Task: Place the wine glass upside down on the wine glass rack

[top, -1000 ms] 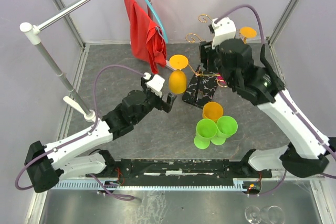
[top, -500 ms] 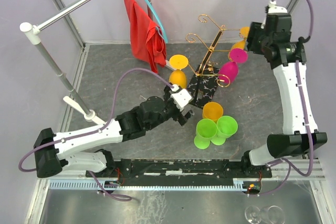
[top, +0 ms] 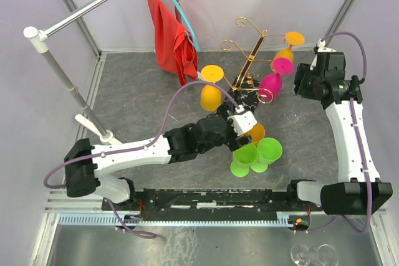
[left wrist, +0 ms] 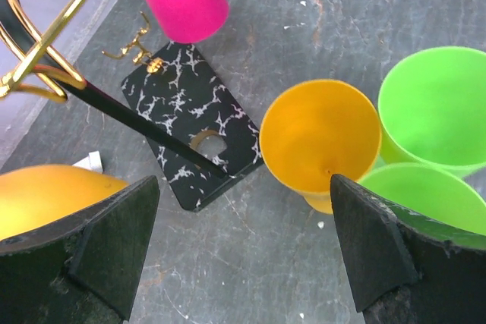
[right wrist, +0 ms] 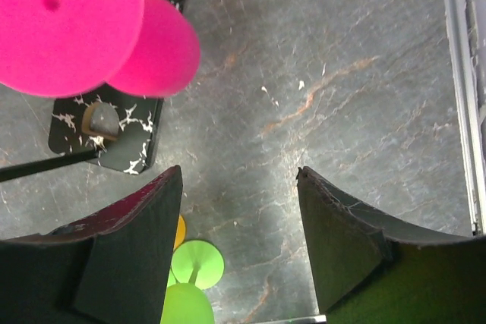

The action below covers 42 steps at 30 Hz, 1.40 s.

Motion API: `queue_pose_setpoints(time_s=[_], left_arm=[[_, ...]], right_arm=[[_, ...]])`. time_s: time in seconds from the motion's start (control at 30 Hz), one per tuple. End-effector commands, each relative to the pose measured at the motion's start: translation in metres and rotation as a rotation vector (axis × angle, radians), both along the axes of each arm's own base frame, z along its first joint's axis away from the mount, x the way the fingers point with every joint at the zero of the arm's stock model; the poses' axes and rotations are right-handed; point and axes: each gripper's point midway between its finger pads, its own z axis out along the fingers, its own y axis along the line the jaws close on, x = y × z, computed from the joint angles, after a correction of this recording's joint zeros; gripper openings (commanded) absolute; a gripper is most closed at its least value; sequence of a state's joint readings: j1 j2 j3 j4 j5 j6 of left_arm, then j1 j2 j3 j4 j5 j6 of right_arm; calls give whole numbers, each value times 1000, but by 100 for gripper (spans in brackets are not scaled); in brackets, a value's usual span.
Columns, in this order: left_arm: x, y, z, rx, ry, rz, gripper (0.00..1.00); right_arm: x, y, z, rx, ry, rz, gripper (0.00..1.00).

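Top: pink wine glass hangs upside down on wine glass rack, centre-right.
Left wrist: left gripper wide, empty, above orange cup.
Right wrist: right gripper apart, empty; glass upper left.

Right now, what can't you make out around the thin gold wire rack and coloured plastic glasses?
- Top view: the rack's black marbled base is partly under the left gripper.
- Top view: clear glasses are faint and cut by the bottom edge.
- Left wrist view: one green plastic glass is cut by the right edge.
- Right wrist view: the round foot of the pink plastic glass blocks its hook.
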<state>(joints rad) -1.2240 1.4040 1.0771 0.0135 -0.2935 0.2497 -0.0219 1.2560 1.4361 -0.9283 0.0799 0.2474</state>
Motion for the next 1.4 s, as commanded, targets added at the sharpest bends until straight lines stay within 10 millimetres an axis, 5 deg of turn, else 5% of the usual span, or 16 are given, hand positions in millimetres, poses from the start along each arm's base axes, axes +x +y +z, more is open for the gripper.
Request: queue_pose_setpoints(time_s=[0.0, 0.23, 0.73, 1.07, 1.37], left_arm=[[23, -6, 26, 17, -65, 103, 99], [35, -23, 16, 78, -13, 164, 99], [-4, -16, 17, 103, 152, 19, 99], [-6, -8, 33, 88, 169, 42, 99], [4, -16, 47, 26, 210, 135, 99]], right_arm=[[-6, 3, 8, 19, -68, 9, 69], [-25, -3, -8, -16, -21, -2, 70], [-59, 7, -20, 1, 41, 66, 69], [-88, 52, -29, 169, 131, 283, 56], [-124, 60, -35, 180, 206, 359, 56]])
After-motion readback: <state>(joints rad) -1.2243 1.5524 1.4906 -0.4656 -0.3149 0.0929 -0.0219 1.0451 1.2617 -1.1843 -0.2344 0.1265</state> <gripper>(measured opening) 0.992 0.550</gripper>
